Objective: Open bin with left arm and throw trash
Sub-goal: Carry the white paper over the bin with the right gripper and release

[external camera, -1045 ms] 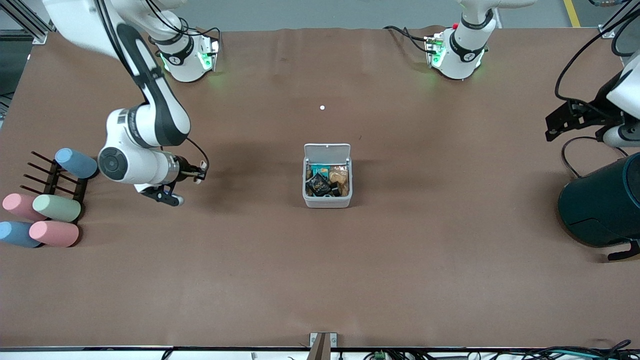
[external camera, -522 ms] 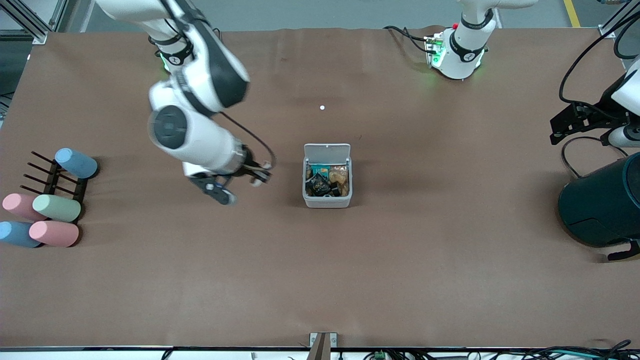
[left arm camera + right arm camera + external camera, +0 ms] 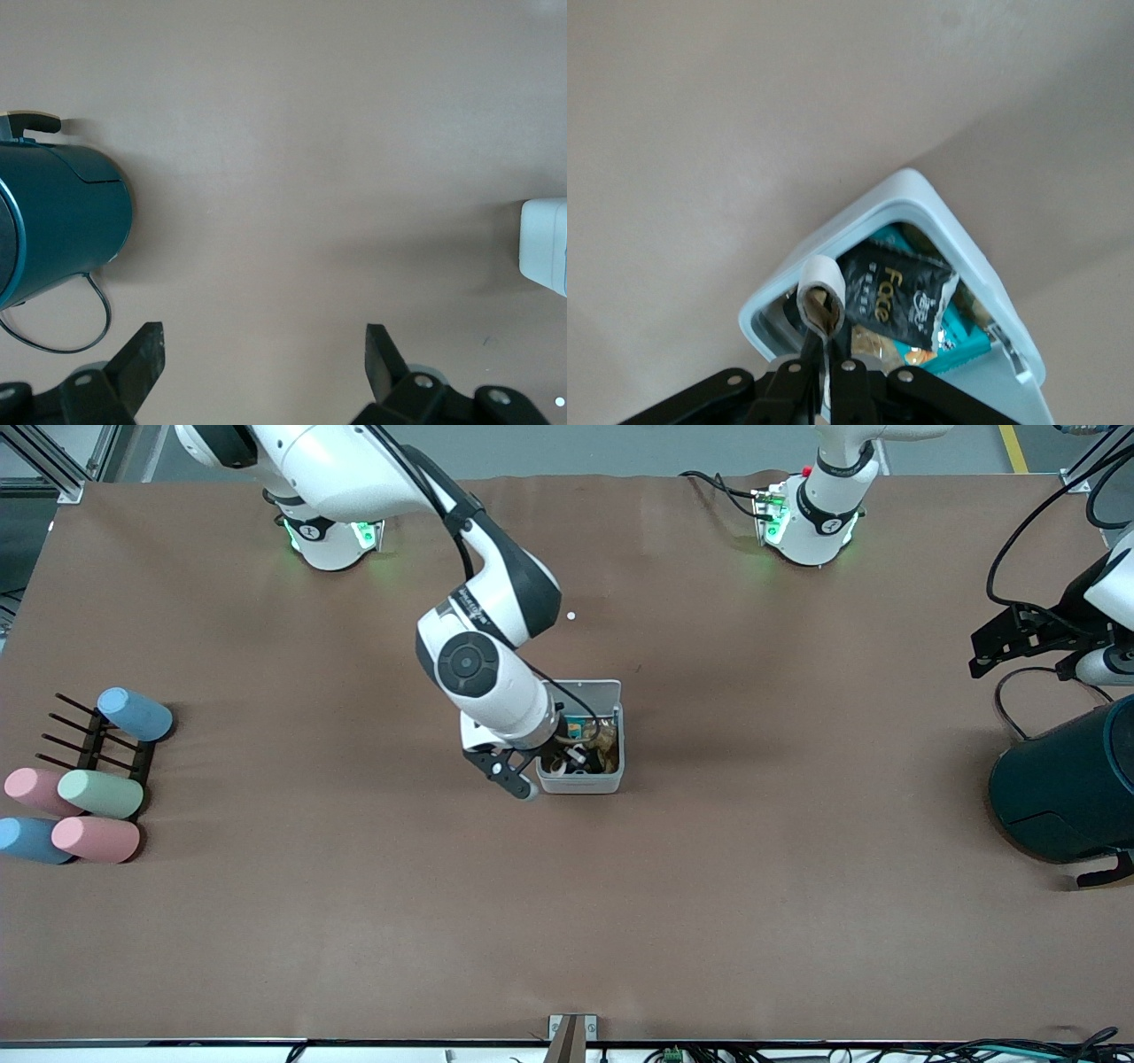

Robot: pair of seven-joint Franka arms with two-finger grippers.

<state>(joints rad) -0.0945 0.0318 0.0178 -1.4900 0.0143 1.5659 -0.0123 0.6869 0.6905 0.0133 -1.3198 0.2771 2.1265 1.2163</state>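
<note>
Tape ring (image 3: pixel 819 304) pinched in right jaws, over open bin (image 3: pixel 784 283)

Bin (image 3: pixel 580 783) lid and contents half hidden under right arm.

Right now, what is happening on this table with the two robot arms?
The right gripper is shut on a small white tape ring and holds it over the open white bin, whose lid is up. A black snack packet and other wrappers already lie inside. The left gripper waits, open, above the table near the dark teal cylinder. Pastel cylinders lie by a black rack at the right arm's end.
</note>
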